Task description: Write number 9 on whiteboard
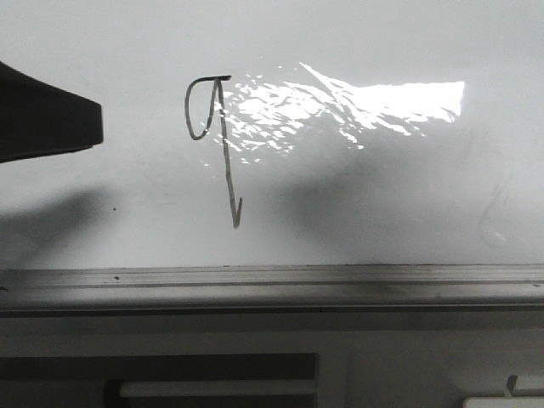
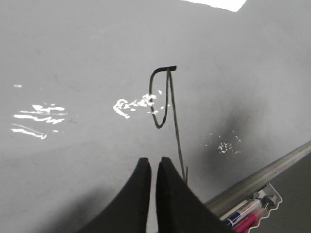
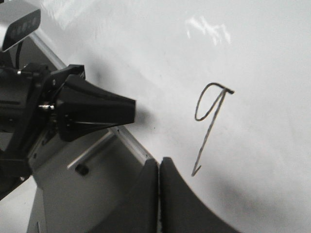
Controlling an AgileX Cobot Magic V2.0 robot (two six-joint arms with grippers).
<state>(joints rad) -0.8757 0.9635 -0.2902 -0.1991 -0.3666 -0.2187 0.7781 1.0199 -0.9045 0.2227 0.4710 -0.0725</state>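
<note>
Your number 9 [image 1: 217, 140] sits thin and dark on the whiteboard [image 1: 382, 212], narrow loop, long hooked stem; both tools, left tool [image 2: 153, 167] and right tool [image 3: 159, 167], are pressed together, empty.

Bright glare patch [image 1: 374, 102]; markers in tray [image 2: 245, 216].

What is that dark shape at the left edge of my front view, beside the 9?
Observer: That's the left pincer, fingers shut with nothing between them.
Operator: Any markers in sight?
Observer: Yes. The left wrist view shows markers lying just below the whiteboard, under its edge strip.
Operator: And the right pincer?
Observer: The right pincer is shut and empty, out of sight in the front view.
</note>
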